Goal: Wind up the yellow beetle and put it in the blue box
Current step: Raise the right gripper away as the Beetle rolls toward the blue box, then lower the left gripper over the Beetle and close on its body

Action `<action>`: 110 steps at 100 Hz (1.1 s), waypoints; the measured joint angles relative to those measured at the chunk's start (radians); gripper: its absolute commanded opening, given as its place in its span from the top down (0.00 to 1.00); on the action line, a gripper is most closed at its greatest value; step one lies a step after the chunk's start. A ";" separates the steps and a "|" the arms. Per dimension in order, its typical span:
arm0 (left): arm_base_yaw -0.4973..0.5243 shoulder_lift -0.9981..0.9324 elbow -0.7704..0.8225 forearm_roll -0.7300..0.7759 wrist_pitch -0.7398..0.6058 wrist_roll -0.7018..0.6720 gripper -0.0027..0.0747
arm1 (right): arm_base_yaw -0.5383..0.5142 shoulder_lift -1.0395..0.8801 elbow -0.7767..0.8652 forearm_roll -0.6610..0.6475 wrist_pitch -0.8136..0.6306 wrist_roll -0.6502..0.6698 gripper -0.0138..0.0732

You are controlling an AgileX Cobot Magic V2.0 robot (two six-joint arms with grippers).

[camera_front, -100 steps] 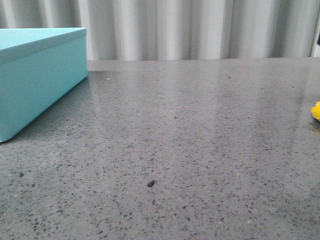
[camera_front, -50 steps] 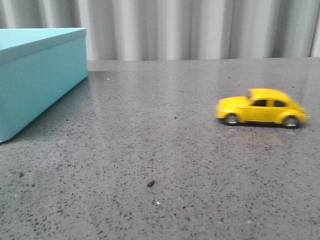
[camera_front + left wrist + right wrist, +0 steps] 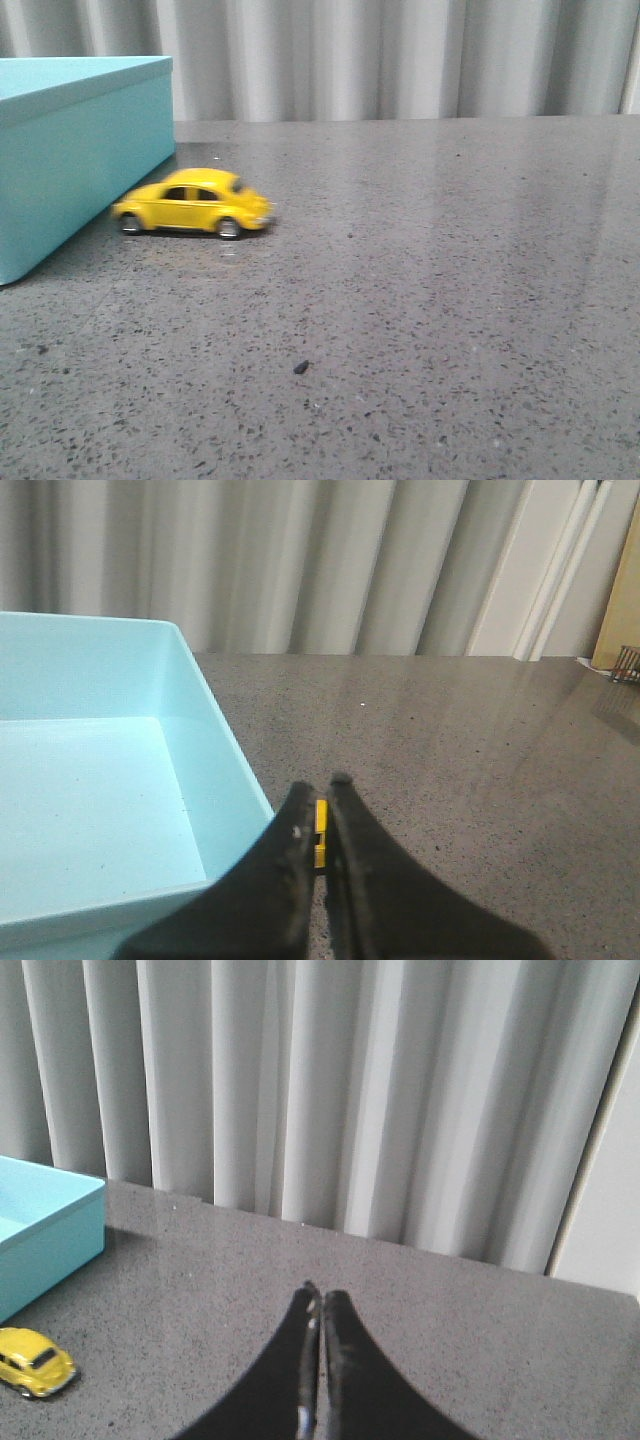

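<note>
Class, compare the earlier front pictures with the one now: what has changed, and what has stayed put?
The yellow beetle rolled in from the right edge, leftward across the table, and now sits beside the blue box. Nothing grasps it. The box and the dark speck have not moved.

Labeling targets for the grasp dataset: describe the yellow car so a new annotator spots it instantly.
Start at the large turquoise-blue box at the table's left in the front view. Right at the foot of its right-hand wall sits a small glossy yellow toy Beetle, side-on. It is the only yellow, wheeled thing there.
</note>
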 measured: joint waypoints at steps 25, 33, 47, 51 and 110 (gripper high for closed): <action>0.000 0.019 -0.015 0.005 0.012 0.079 0.89 | 0.000 -0.038 0.039 0.000 -0.045 0.000 0.89; 0.000 0.053 -0.060 0.047 0.036 0.088 0.76 | 0.000 -0.038 0.039 0.000 -0.045 0.000 0.89; 0.000 0.173 -0.202 0.191 0.099 0.097 0.53 | 0.000 -0.038 0.041 0.000 -0.045 -0.002 0.89; 0.000 0.217 -0.254 0.234 0.126 0.097 0.51 | 0.000 -0.038 0.044 0.000 -0.046 -0.002 0.89; -0.338 0.872 -0.820 0.792 0.394 0.099 0.58 | 0.000 -0.038 0.090 0.027 -0.017 -0.002 0.89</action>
